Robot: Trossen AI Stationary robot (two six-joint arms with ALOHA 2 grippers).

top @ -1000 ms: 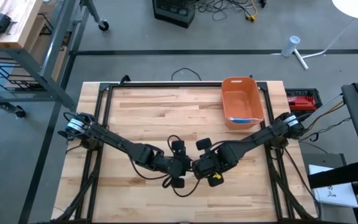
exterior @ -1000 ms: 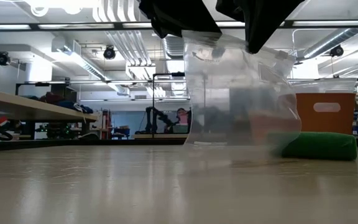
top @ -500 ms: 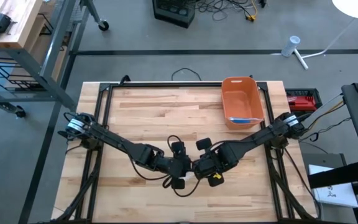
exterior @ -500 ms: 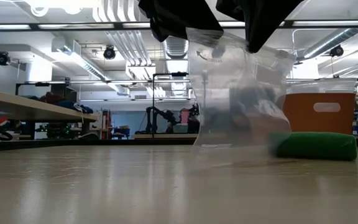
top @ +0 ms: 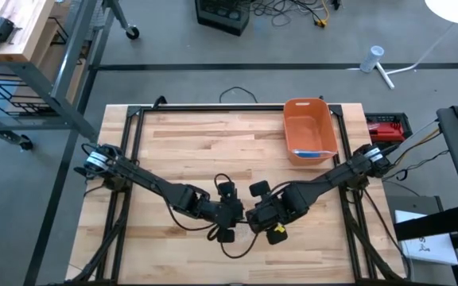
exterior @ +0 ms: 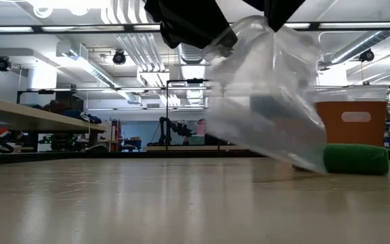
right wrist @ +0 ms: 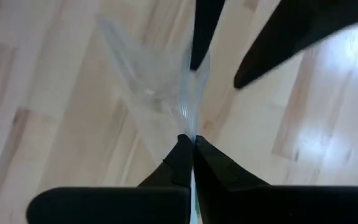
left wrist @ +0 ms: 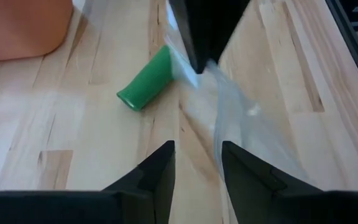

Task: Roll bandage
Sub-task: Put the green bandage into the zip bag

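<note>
Your right pincer (right wrist: 188, 149): clamped on bag (exterior: 269, 95) edge | your left pincer (left wrist: 197, 165): part open, grip unclear | bag lifted off worktop (top: 181, 143)

Wooden table (top: 181, 143), orange bin (top: 309, 130), green roll (left wrist: 146, 79)

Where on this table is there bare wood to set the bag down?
Bare wood: the table's far left half beside the orange bin, and its near edge. Crowded at centre, where the right hand holds the plastic bag near the green roll.
</note>
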